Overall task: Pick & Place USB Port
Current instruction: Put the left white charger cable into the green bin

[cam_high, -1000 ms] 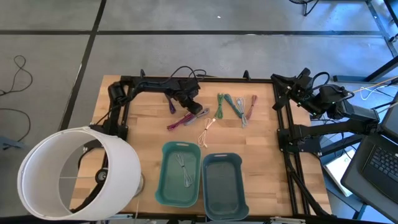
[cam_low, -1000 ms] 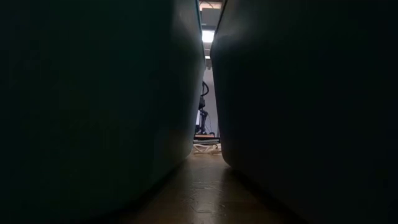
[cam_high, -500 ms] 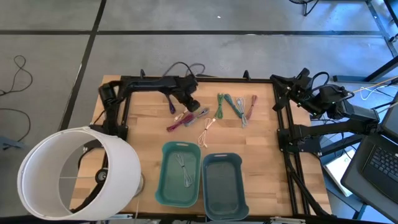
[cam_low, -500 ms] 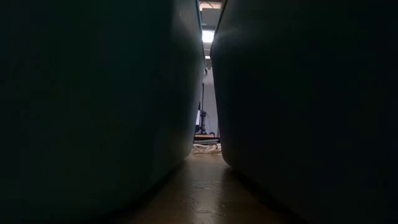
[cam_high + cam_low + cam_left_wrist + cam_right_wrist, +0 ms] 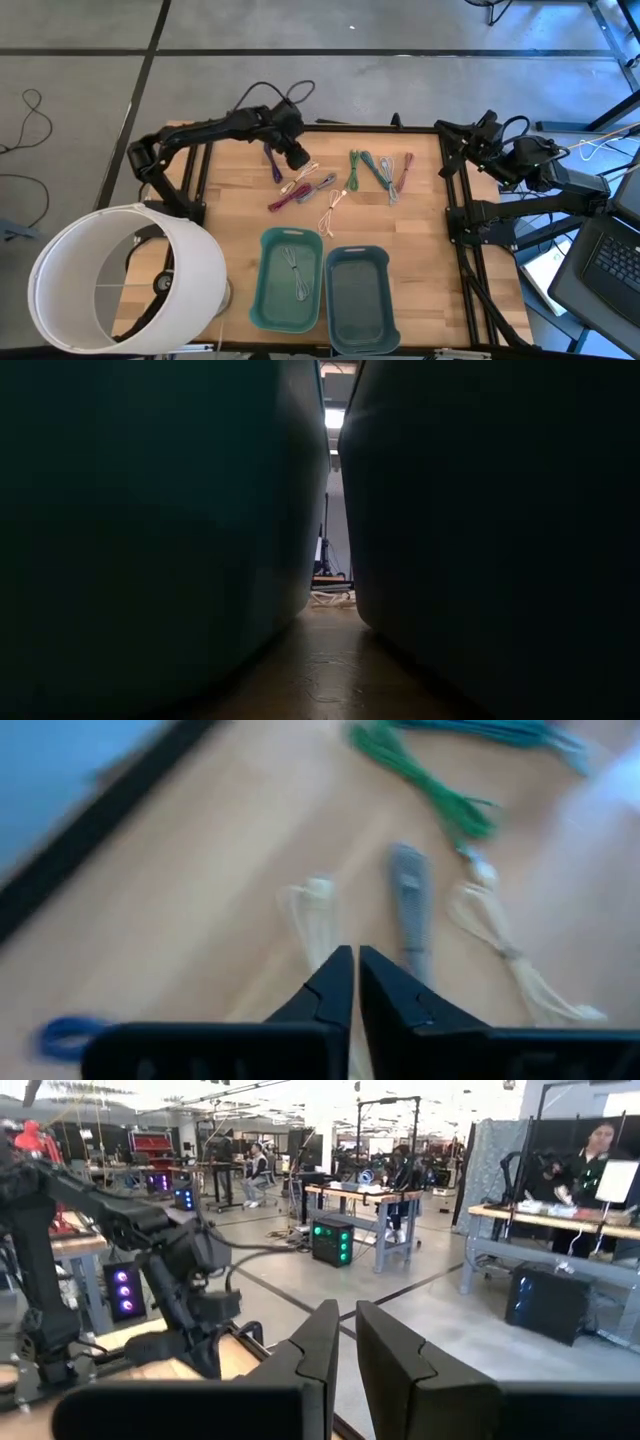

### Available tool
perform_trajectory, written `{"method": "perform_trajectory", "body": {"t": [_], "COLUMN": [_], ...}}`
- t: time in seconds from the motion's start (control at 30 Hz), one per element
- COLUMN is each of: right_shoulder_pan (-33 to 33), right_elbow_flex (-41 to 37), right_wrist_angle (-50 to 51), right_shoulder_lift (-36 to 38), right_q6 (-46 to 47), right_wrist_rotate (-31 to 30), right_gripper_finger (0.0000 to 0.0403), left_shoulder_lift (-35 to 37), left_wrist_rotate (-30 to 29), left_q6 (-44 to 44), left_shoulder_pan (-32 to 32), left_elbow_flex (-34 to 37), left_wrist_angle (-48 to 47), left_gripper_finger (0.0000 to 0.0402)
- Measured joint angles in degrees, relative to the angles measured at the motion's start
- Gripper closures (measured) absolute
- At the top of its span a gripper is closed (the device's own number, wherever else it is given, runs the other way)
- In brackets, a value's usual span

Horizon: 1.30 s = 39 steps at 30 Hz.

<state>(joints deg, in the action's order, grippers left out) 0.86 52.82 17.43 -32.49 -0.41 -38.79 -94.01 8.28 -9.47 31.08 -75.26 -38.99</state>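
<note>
- The left gripper (image 5: 297, 160) hovers over the far-middle of the wooden table (image 5: 425, 260), above a loose scatter of cables. It is by far the nearer arm to the work.
- Its fingers are pressed nearly together. In the left wrist view, the thin cream USB cable (image 5: 312, 910) runs straight in under the fingertips. It is not pinched there, but lies on the table below the raised, empty fingers.
- The cable's long axis lies roughly in line with the fingers, trailing away from them towards the grey cable (image 5: 408, 905) beside it.
- The turquoise plastic bin (image 5: 268, 270), which already holds one cable, lies from the gripper towards the table's near edge, almost directly below it in the high view. Once a cable is gripped, the carry will probably be a short pull back.
- The left arm reaches in from the far-left corner, elbow folded, with the wrist pitched down.
- The right gripper (image 5: 347, 1342) waits at the table's right edge, facing the room, its fingers close together on nothing.
</note>
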Motion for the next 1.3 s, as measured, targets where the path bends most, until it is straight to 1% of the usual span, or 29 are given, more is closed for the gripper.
{"method": "perform_trajectory", "body": {"t": [0.03,0.1,0.3,0.4,0.47,0.6,0.77,1.2,1.3], "right_shoulder_pan": [0.02,0.00,0.02,0.02,0.02,0.02,0.02,0.02,0.02], "right_elbow_flex": [0.00,0.00,0.00,0.00,0.00,0.00,0.00,0.00,0.00], "right_wrist_angle": [0.20,0.61,1.61,2.67,3.76,5.39,6.24,7.86,7.73], "right_shoulder_lift": [0.00,0.00,0.34,0.42,0.42,0.42,0.83,1.03,1.04], "right_q6": [0.17,-0.38,-3.23,-2.83,-2.79,-2.67,-2.60,-1.31,-1.26], "right_wrist_rotate": [0.18,2.15,7.46,9.56,10.90,13.33,15.87,15.98,15.98], "right_gripper_finger": [0.0359,0.0359,0.0359,0.0359,0.0359,0.0359,0.0359,0.0359,0.0359], "left_shoulder_lift": [-0.03,-0.03,-1.02,-3.66,-5.99,-11.03,-14.90,-15.00,-15.00], "left_wrist_rotate": [1.55,1.62,-4.07,-3.76,-3.64,-3.37,-3.66,-4.90,-6.52], "left_q6": [-0.04,-0.75,-7.65,-11.78,-12.74,-12.28,-10.93,-9.96,-9.70], "left_shoulder_pan": [-0.38,-1.56,-4.74,-5.74,-6.49,-7.60,-7.39,-3.96,-3.81], "left_elbow_flex": [0.00,0.00,-0.04,-0.01,-0.02,0.00,0.00,0.00,0.00], "left_wrist_angle": [-0.69,-1.40,-1.03,-1.41,-1.28,-1.50,-1.98,-2.40,-2.39], "left_gripper_finger": [0.0368,0.0339,0.0240,0.0204,0.0190,0.0182,0.0186,0.0187,0.0187]}}
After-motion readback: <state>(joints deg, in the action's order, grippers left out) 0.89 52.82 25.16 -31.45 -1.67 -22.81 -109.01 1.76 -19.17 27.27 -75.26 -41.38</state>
